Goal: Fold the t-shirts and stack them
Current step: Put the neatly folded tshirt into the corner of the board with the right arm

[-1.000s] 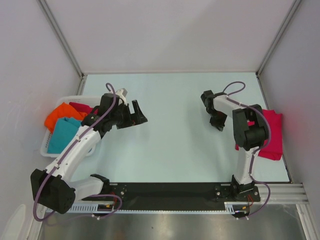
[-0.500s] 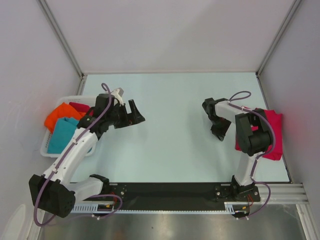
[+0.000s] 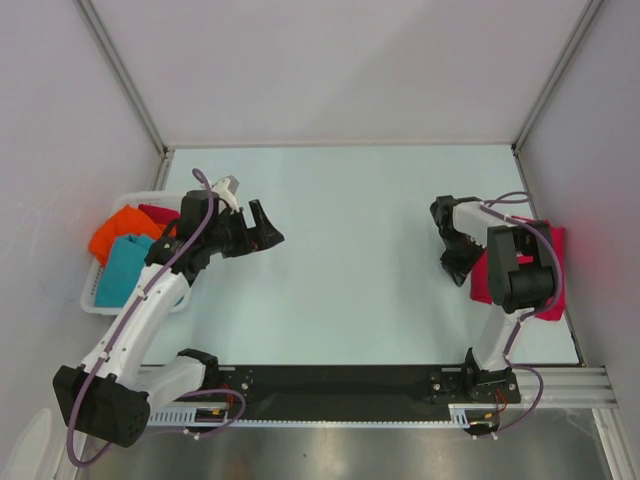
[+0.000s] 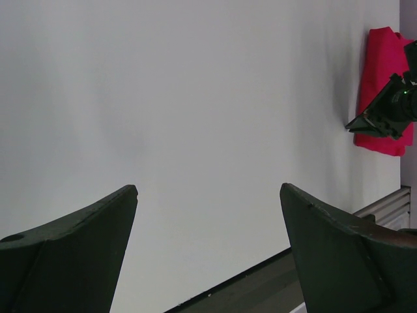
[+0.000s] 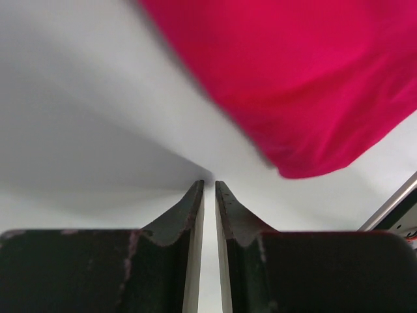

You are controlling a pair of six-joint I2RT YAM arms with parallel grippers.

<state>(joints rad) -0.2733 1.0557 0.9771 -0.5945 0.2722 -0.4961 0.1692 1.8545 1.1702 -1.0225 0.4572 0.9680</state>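
A folded crimson t-shirt (image 3: 548, 262) lies at the table's right edge, partly under my right arm; it also shows in the right wrist view (image 5: 300, 72) and the left wrist view (image 4: 384, 72). My right gripper (image 3: 455, 270) (image 5: 208, 184) is shut and empty, tips low over the table just left of that shirt. An orange t-shirt (image 3: 118, 230), a teal t-shirt (image 3: 122, 268) and a second crimson t-shirt (image 3: 160, 214) lie in the white basket (image 3: 88, 300) at the left. My left gripper (image 3: 268, 226) (image 4: 208, 188) is wide open and empty above the table, right of the basket.
Grey walls close the table at the back and both sides. A black rail (image 3: 340, 380) with the arm bases runs along the near edge. The right gripper shows in the left wrist view (image 4: 388, 114) beside the crimson shirt.
My right gripper has moved right and nearer, down to the left edge of the crimson shirt. My left gripper has drifted a little left toward the basket, still open.
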